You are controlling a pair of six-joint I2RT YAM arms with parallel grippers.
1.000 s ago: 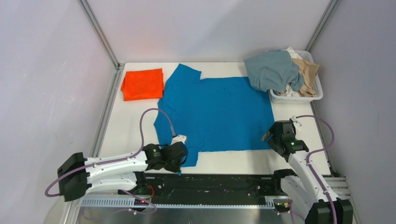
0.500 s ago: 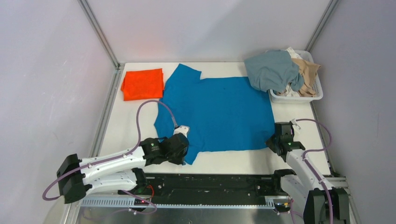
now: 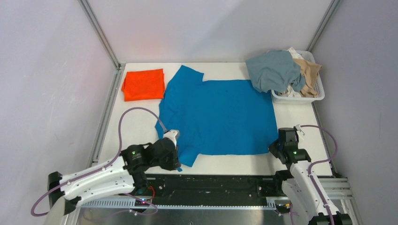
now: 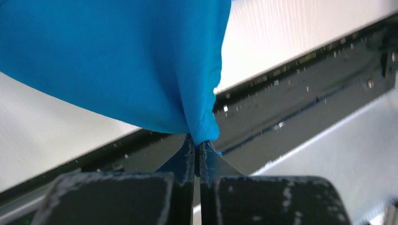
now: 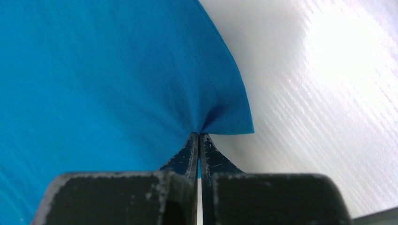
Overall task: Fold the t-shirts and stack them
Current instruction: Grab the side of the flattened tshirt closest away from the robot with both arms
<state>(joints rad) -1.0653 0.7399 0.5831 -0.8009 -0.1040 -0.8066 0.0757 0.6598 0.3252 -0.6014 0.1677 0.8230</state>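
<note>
A royal blue t-shirt [image 3: 218, 115] lies spread flat across the middle of the table. My left gripper [image 3: 177, 161] is shut on its near-left sleeve end, and the pinched cloth [image 4: 202, 129] bunches just above the fingertips. My right gripper [image 3: 273, 146] is shut on the shirt's near-right hem corner [image 5: 225, 119], which puckers at the jaws. A folded orange-red t-shirt [image 3: 143, 84] rests at the far left. A grey-blue t-shirt [image 3: 273, 70] and a tan t-shirt [image 3: 309, 72] are heaped in the basket.
The white slotted basket [image 3: 300, 97] stands at the far right corner. A black rail [image 3: 211, 185] runs along the table's near edge between the arm bases. Grey walls close in the left, back and right sides.
My right gripper has come down onto the near-right hem corner and shut on it. My left arm has risen, lifting the sleeve with it.
</note>
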